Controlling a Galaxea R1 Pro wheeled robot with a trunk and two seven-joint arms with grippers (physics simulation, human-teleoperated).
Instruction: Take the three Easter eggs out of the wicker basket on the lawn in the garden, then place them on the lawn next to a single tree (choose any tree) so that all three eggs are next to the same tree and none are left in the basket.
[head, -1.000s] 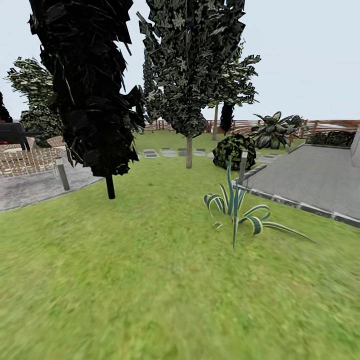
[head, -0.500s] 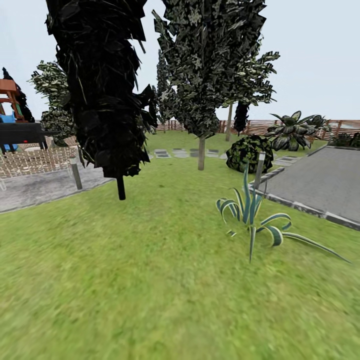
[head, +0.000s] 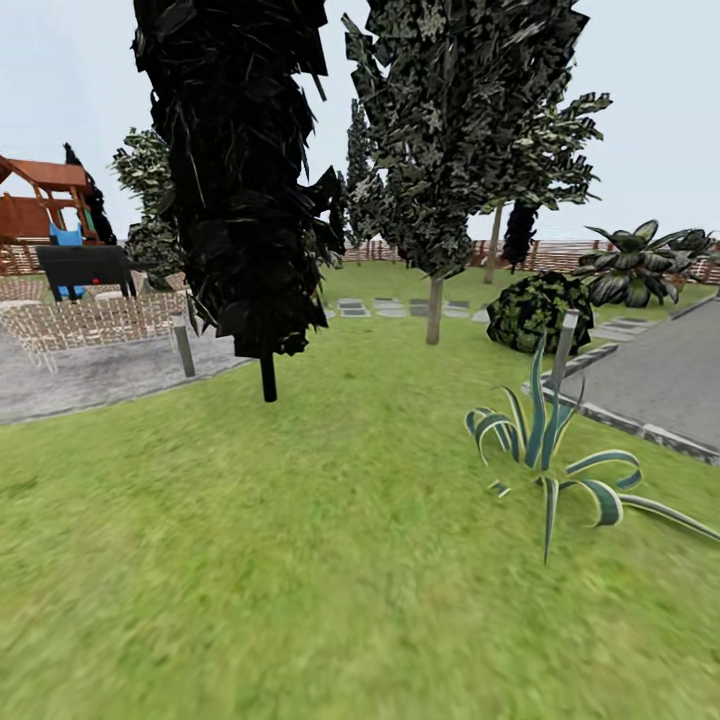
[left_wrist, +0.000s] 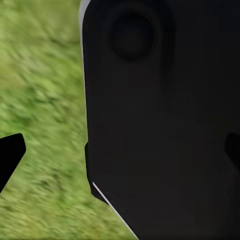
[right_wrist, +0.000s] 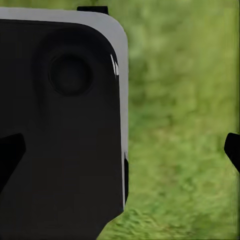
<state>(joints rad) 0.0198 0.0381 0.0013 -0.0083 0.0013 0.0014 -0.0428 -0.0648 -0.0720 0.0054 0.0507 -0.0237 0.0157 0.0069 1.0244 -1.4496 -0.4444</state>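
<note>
Under way across the wide mottled green lawn (head: 300, 560), in the searching stage, with nothing picked up yet, judging by the empty claws. Next: keep scanning the garden for the round wicker basket and its three eggs, whose whereabouts cannot be told from here, then drive up close enough to reach.

Far left: a red-brown wooden playhouse (head: 40, 200), a grey paved patio (head: 90, 375) with pale woven loungers (head: 90, 322). Then a dark narrow cypress (head: 240, 180), near, also a fit drop spot. Right of it and farther back, a leafy tree with a straight grey-brown trunk (head: 434, 312) rooted in grass, just beside grey stepping-stone slabs (head: 352, 307), looking like a fair candidate. Behind, a brown slatted fence (head: 400, 250). Further right, a round dark bush (head: 540, 312) and a striped spiky-leaved plant (head: 545, 450).

Left claw (left_wrist: 120, 154): released, tips wide apart, empty, over grass. Right claw (right_wrist: 120, 152): likewise released and empty.
</note>
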